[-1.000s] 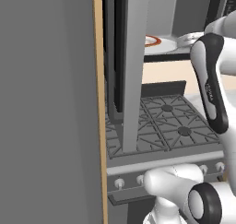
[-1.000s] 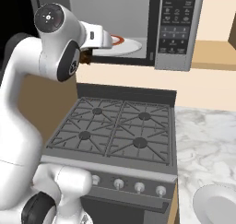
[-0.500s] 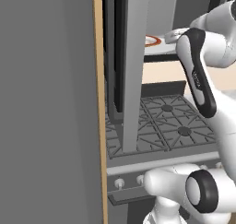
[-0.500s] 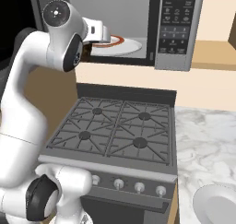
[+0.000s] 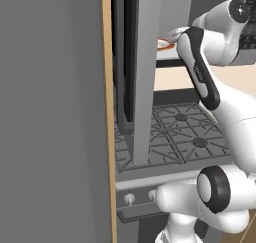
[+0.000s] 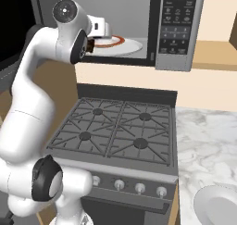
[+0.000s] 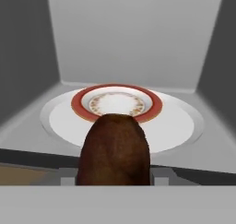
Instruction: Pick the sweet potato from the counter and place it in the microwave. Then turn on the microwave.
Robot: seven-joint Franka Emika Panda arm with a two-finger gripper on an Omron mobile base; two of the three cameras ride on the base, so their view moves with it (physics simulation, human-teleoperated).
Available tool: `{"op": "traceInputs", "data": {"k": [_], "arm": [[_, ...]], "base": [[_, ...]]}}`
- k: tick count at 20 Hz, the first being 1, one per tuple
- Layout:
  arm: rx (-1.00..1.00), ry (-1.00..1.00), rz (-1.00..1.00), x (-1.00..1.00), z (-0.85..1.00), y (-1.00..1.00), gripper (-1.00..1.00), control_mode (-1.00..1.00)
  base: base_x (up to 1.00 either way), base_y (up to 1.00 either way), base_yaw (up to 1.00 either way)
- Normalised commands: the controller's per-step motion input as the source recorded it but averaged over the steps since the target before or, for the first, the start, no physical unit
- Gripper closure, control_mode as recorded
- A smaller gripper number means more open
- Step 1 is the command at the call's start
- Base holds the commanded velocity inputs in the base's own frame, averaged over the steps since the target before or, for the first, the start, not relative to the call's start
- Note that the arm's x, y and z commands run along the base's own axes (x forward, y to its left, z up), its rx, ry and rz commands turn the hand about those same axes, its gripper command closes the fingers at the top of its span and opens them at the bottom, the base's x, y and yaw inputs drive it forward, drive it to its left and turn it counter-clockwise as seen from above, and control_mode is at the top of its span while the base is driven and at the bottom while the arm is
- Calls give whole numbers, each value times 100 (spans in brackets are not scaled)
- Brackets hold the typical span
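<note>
At lower centre of the hand view we see the gripper (image 7: 114, 181) pinching the brown, oblong sweet potato (image 7: 114, 150) — just before the open grey-walled microwave (image 7: 124, 34).

A dark cast-iron grated gas stove (image 6: 120, 136) with silver front knobs sits below a beige back wall (image 6: 162, 85). A tall grey cabinet panel (image 5: 50, 112) with a tan wooden edge stands at left.
</note>
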Motion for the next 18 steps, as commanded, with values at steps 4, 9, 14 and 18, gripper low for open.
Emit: {"op": "traceInputs", "data": {"k": [4,9,14,18], "arm": [[0,1,0,50,1,3,100,-100],[0,2,0,47,0,0,100,-100],[0,0,0,47,0,0,100,-100],[0,0,0,44,0,1,100,-100]], "base": [[0,0,0],[0,0,0],[0,0,0],[0,0,0]]}}
